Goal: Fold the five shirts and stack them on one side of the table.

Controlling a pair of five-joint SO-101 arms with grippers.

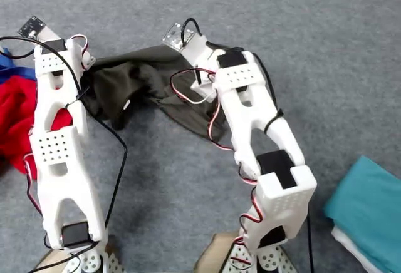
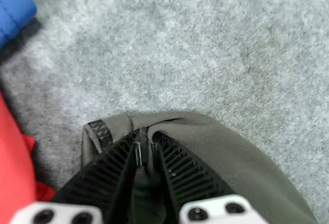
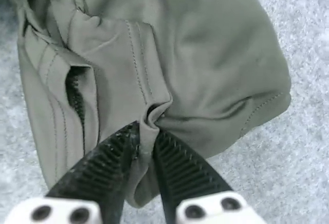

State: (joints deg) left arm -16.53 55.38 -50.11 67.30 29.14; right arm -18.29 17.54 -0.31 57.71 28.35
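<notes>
In left claw (image 2: 145, 149) and right claw (image 3: 146, 131), olive shirt (image 3: 205, 54); overhead, folded teal shirt (image 1: 369, 204).

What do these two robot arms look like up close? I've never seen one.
The left arm and right arm are white plastic shells with grids of small holes, joined by black motor blocks. Thin red, white and black wires loop along them, plus a black cable. The left gripper and right gripper have black ridged fingers.
</notes>
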